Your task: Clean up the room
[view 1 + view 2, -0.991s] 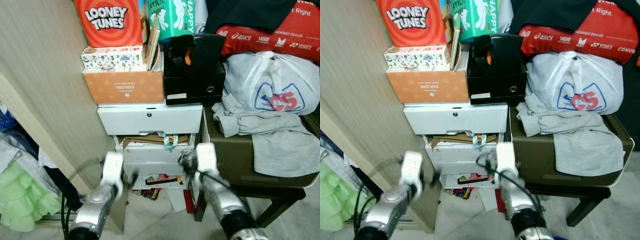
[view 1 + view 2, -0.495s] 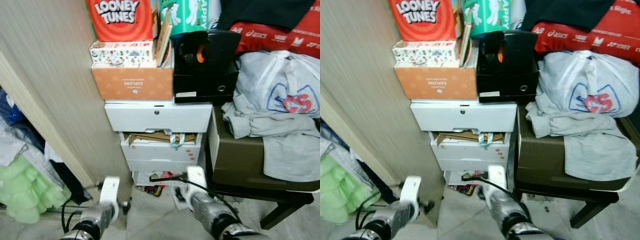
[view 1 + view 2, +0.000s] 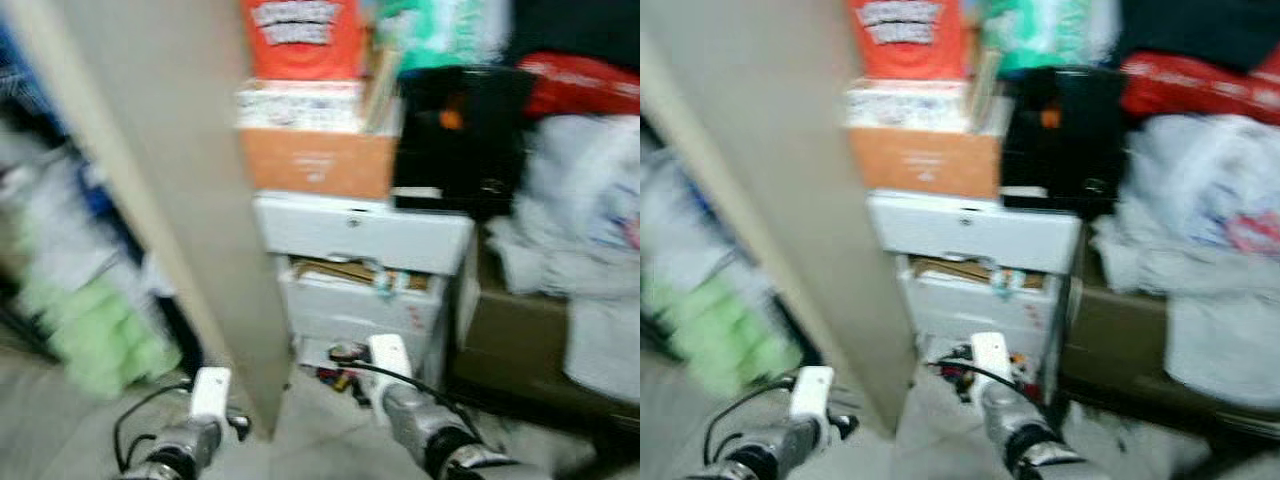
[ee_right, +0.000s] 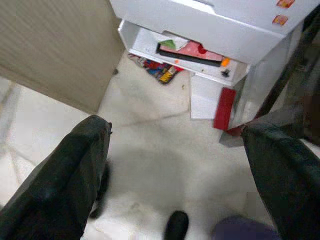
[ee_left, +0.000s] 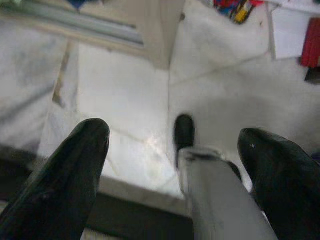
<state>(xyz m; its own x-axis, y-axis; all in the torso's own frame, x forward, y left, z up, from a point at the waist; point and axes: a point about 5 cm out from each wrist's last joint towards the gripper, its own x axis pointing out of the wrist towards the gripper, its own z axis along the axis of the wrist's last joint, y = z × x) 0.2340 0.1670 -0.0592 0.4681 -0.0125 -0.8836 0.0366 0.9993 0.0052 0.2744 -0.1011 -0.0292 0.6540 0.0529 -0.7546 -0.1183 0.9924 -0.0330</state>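
On the pale floor (image 4: 150, 165) at the foot of the white drawer unit (image 3: 360, 270), loose clutter is waiting: colourful packets (image 4: 159, 70), a white paper (image 4: 202, 97) and a red flat item (image 4: 223, 107). The right gripper (image 4: 177, 170) is hanging with fingers spread wide and nothing between them, the litter lying just ahead of it, so this arm is nearer. The left gripper (image 5: 175, 165) is likewise gaping, over bare tile.

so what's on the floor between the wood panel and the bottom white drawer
In the right wrist view, between the wood panel and the open bottom white drawer, a small heap of colourful items lies on pale floor tile, partly under the drawer.
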